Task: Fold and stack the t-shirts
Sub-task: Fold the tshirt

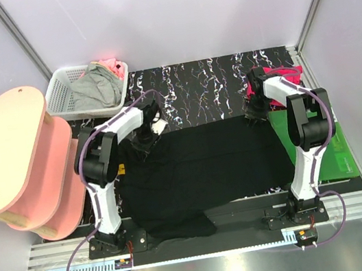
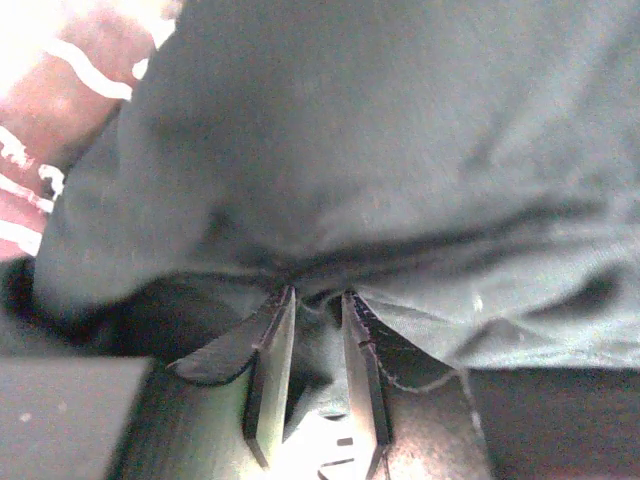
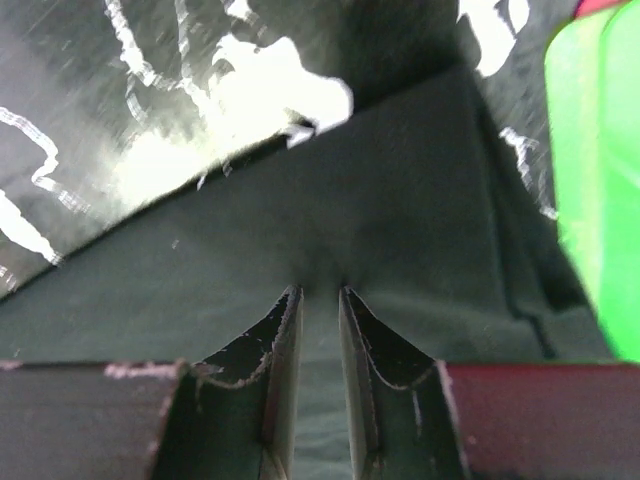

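Observation:
A black t-shirt [image 1: 200, 167] lies spread flat across the middle of the table, with a bunched part hanging toward the near edge. My left gripper [image 1: 148, 135] is at its far left corner, and in the left wrist view the gripper [image 2: 315, 295] is part open at a fold of the black cloth [image 2: 400, 150]. My right gripper [image 1: 255, 114] is at the far right corner. The right wrist view shows that gripper [image 3: 318, 290] shut on the black cloth [image 3: 300, 220]. A crimson-pink t-shirt [image 1: 254, 86] lies crumpled behind the right arm.
A flat green board [image 1: 333, 152] lies along the right side, its edge [image 3: 595, 150] close to the right gripper. A white lattice basket [image 1: 66, 92] with grey and pink cloth stands at the back left. A pink three-tier shelf [image 1: 11, 157] fills the left side.

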